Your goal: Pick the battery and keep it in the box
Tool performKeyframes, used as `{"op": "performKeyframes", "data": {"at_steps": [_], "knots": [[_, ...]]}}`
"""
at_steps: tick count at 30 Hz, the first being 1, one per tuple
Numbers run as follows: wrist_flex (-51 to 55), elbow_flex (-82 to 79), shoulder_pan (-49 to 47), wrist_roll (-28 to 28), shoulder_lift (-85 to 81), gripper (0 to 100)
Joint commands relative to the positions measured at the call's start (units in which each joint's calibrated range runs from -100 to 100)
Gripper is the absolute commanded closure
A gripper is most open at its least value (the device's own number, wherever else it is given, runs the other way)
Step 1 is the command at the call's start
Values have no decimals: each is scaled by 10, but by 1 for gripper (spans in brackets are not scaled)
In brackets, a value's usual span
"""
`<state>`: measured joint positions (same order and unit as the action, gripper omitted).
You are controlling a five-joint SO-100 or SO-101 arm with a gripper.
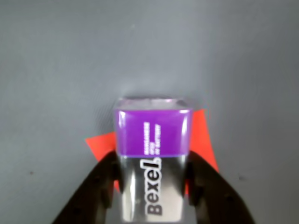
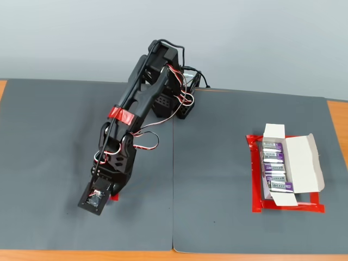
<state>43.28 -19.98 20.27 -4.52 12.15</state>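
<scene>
In the wrist view a purple and silver-grey battery (image 1: 153, 140) with "Bexel" print sits between my black fingers (image 1: 106, 179), over a small red tape patch (image 1: 100, 144). My gripper (image 1: 152, 175) is shut on the battery, with both fingers pressed to its sides. In the fixed view the gripper (image 2: 106, 193) is low over the grey mat at the left, and the battery is hidden under the wrist there. The white box (image 2: 302, 163) lies far to the right with its flaps open and several like batteries (image 2: 274, 168) in a row inside.
The box lies inside a red tape rectangle (image 2: 255, 185). The arm's base (image 2: 174, 103) stands at the back middle. A seam (image 2: 173, 179) runs between two grey mats. The wooden table edge (image 2: 163, 255) shows at the front.
</scene>
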Motion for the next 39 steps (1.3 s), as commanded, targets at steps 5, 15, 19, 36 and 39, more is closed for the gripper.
{"op": "performKeyframes", "data": {"at_steps": [5, 15, 19, 36, 39], "knots": [[2, 18, -3, 2, -97, 95], [58, 25, -40, 1, -212, 95], [83, 25, -78, 2, -258, 95], [95, 25, -409, 2, -323, 95], [95, 25, -469, 3, -322, 95]]}}
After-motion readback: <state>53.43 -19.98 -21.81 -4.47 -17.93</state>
